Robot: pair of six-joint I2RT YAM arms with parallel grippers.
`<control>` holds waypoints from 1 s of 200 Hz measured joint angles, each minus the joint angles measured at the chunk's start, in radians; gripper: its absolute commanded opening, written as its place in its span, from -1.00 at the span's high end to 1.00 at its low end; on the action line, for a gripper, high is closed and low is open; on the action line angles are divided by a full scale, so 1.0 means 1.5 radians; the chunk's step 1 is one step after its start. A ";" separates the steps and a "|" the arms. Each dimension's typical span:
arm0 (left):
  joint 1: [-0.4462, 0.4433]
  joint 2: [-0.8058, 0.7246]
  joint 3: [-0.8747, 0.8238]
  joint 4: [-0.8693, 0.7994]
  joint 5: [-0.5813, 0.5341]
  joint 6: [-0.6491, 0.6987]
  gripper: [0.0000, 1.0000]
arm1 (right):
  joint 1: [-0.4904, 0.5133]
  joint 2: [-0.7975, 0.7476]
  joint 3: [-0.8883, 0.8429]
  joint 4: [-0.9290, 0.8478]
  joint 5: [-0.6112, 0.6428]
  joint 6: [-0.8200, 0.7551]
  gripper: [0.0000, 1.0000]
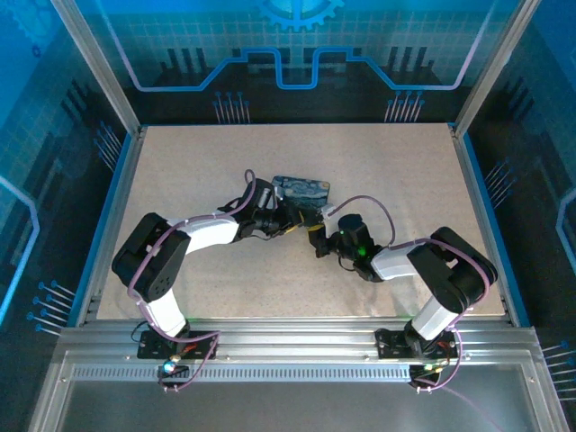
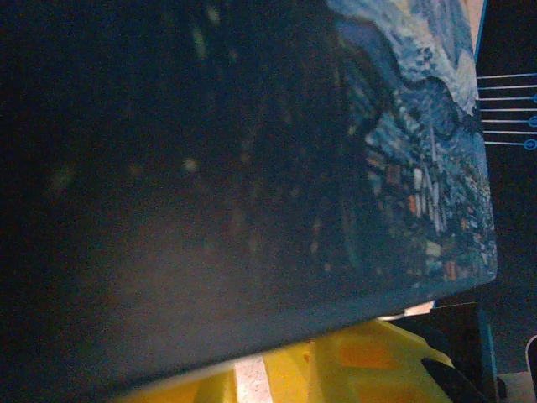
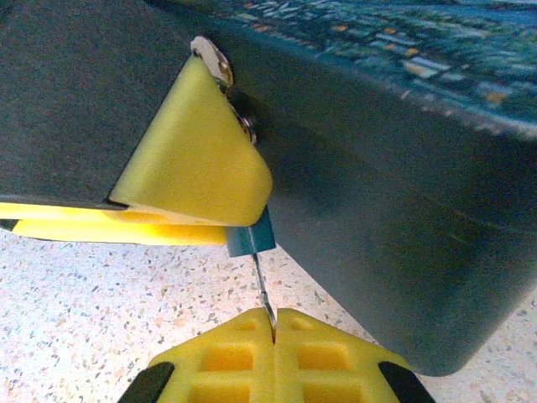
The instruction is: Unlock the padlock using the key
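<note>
The padlock (image 3: 252,239) shows as a small teal-dark block under the yellow fingers (image 3: 193,159) of my left gripper (image 1: 292,220), which is shut on it. A silvery bit of shackle (image 3: 214,59) sticks out above those fingers. The key (image 3: 263,290), a thin silvery sliver, runs from the padlock's underside down into my right gripper (image 3: 274,323), which is shut on it. Both grippers meet just in front of the dark blue painted tin (image 1: 301,189). In the left wrist view the tin (image 2: 252,168) hides the padlock, and yellow fingers (image 2: 361,361) show at the bottom.
The tin's dark side wall (image 3: 403,210) stands right behind the padlock and to the right of the key. Speckled beige tabletop (image 3: 101,302) lies below. Metal frame rails (image 1: 117,180) border the table on the left, right and near sides.
</note>
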 measured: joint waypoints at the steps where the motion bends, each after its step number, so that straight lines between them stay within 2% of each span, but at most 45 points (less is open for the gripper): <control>1: 0.000 0.000 0.000 0.000 0.000 0.000 0.87 | 0.000 0.000 0.000 0.000 0.000 0.000 1.00; 124: 0.000 0.000 0.000 0.004 -0.017 0.000 0.86 | 0.030 0.011 0.006 0.014 0.083 -0.043 1.00; 159: 0.000 0.000 0.000 0.004 -0.017 0.000 0.86 | 0.029 0.011 0.008 0.012 0.066 -0.042 1.00; 200: 0.000 0.000 0.000 0.004 -0.024 -0.001 0.86 | 0.003 0.011 0.016 0.004 0.004 -0.013 1.00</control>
